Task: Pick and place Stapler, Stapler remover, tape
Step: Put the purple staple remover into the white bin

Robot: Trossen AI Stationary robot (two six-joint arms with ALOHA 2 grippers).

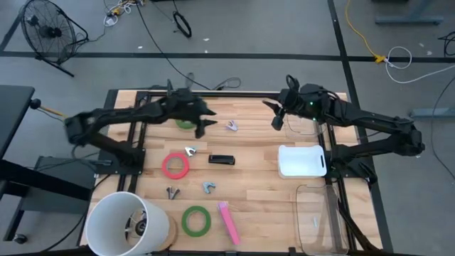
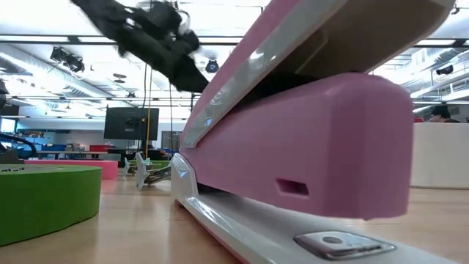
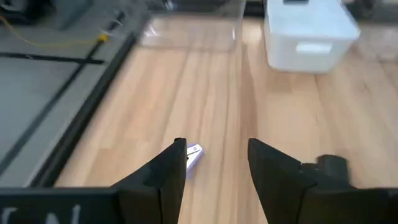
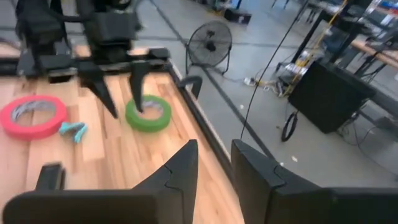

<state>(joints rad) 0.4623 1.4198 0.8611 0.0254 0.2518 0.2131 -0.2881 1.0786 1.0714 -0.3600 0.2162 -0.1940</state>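
Note:
My left gripper [image 1: 204, 121] hangs open above the table's far part, beside a green tape roll [image 1: 184, 123] and short of a small stapler remover [image 1: 232, 126]. In the left wrist view its fingers [image 3: 214, 163] stand apart with nothing between them, and that remover [image 3: 194, 154] lies flat beyond one tip. My right gripper [image 1: 275, 116] is open and high over the far right. A red-pink tape roll [image 1: 175, 166], a black stapler [image 1: 221, 160], a second green roll [image 1: 195, 220] and a pink stapler [image 1: 228, 222] lie flat on the wood.
A white bin [image 1: 301, 161] and a clear container [image 1: 321, 213] stand at the right. A white bucket [image 1: 128, 224] sits at the near left corner. More stapler removers [image 1: 190, 151] [image 1: 173, 192] [image 1: 208, 188] lie mid-table. The pink stapler [image 2: 315, 147] fills the low view.

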